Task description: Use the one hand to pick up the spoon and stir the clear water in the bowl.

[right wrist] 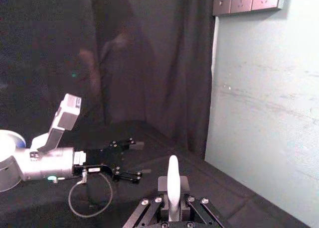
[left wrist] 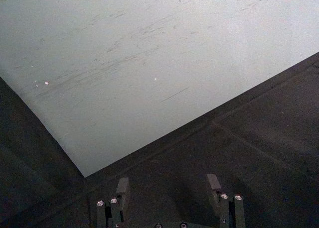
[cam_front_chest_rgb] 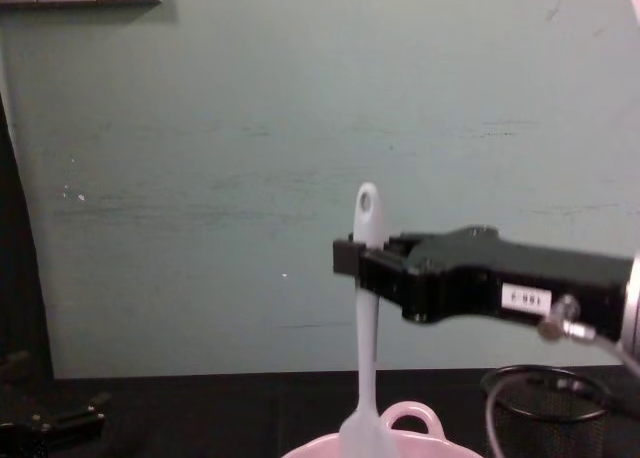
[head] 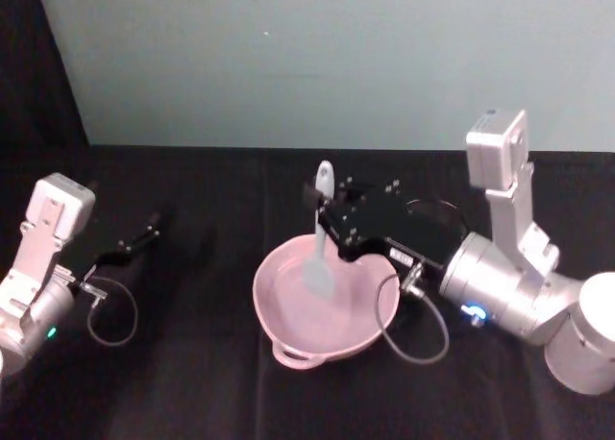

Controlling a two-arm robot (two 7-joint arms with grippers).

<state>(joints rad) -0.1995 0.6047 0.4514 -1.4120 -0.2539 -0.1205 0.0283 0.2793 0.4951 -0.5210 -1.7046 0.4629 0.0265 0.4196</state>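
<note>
Black cloth covers the table [head: 192, 363]; a pale teal wall [head: 336, 56] stands behind it, with a dark curtain [head: 38, 56] at the left. The black flat-jawed right end effector [head: 325, 214] pinches the slim handle of the white plastic spoon [head: 320, 267]. This utensil stands upright, blade down inside the pale pink round bowl [head: 288, 315] at table centre. The left end effector [head: 144, 231] is well apart, fingers spread. Count: one spoon, one bowl, one black wire-mesh cup [cam_front_chest_rgb: 545, 403].
</note>
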